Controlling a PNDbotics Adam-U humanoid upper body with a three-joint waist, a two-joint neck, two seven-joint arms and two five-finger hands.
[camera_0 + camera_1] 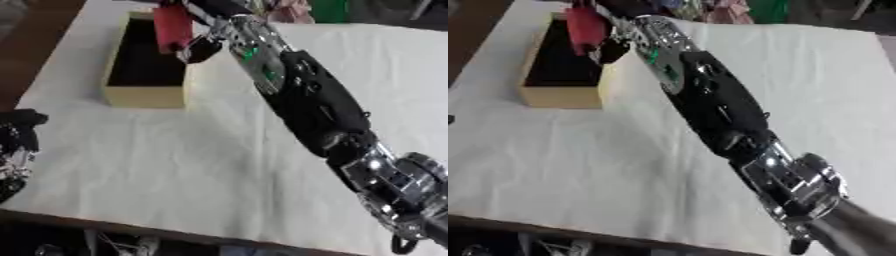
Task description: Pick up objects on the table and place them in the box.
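Where the right arm stretches diagonally across the white-covered counter (pixel 175 170), the right hand (pixel 199 47) has its fingers curled round a red rectangular object (pixel 172 27), held above the dark interior of the open box (pixel 144 95). Left hand (pixel 17 145): lower left edge, finger posture indiscernible.
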